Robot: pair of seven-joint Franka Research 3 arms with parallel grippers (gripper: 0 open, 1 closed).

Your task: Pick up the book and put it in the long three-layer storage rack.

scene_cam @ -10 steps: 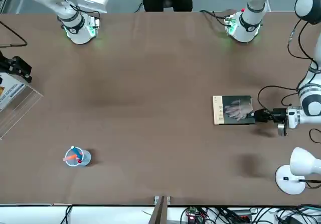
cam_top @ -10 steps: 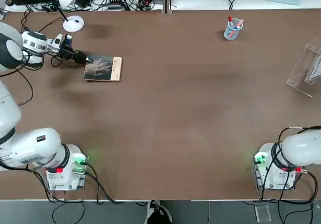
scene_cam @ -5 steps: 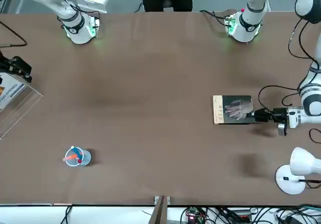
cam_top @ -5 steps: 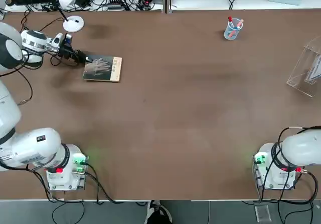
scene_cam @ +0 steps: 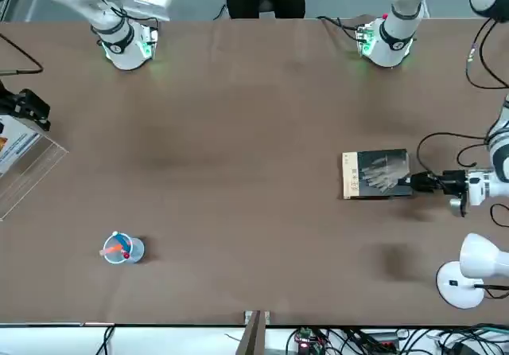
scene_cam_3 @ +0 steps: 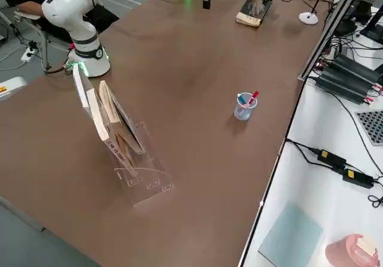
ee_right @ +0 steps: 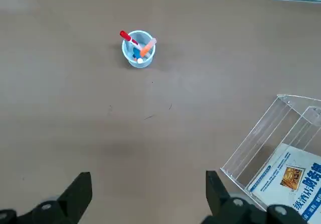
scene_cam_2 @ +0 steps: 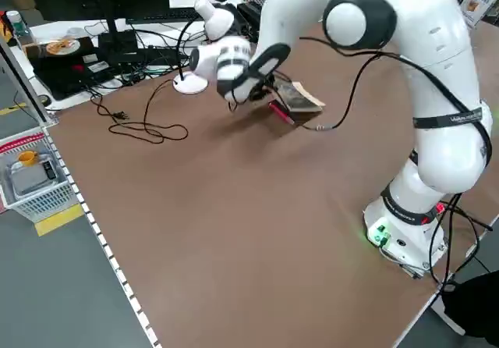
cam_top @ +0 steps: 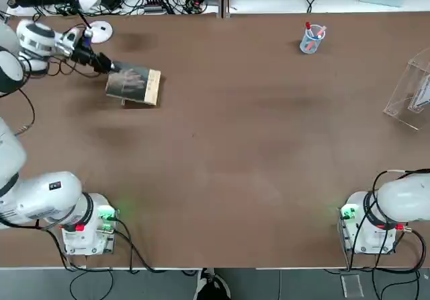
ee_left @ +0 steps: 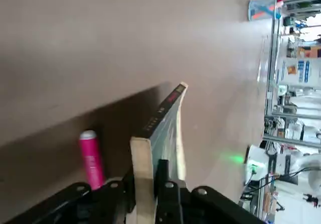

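The thin, rectangular paper book (cam_top: 134, 85) is tilted up off the brown counter (cam_top: 255, 152), near the white lamp's round foot (cam_top: 99, 31). The left gripper (ee_left: 156, 196) has its jaws closed on the book's edge. A smooth pink stick (ee_left: 92, 159) shows just beside it. Well apart, the right gripper (ee_right: 149, 186) hangs with wide open jaws, holding nothing, near the clear, hard plastic rack (scene_cam_3: 146, 168) with books in it. A round cup (cam_top: 312, 39) holds pens.

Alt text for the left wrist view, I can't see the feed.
The left gripper pinches the edge of a book, raised over the brown table; a pink cylindrical object shows beside it, and a cup of pens stands farther off.
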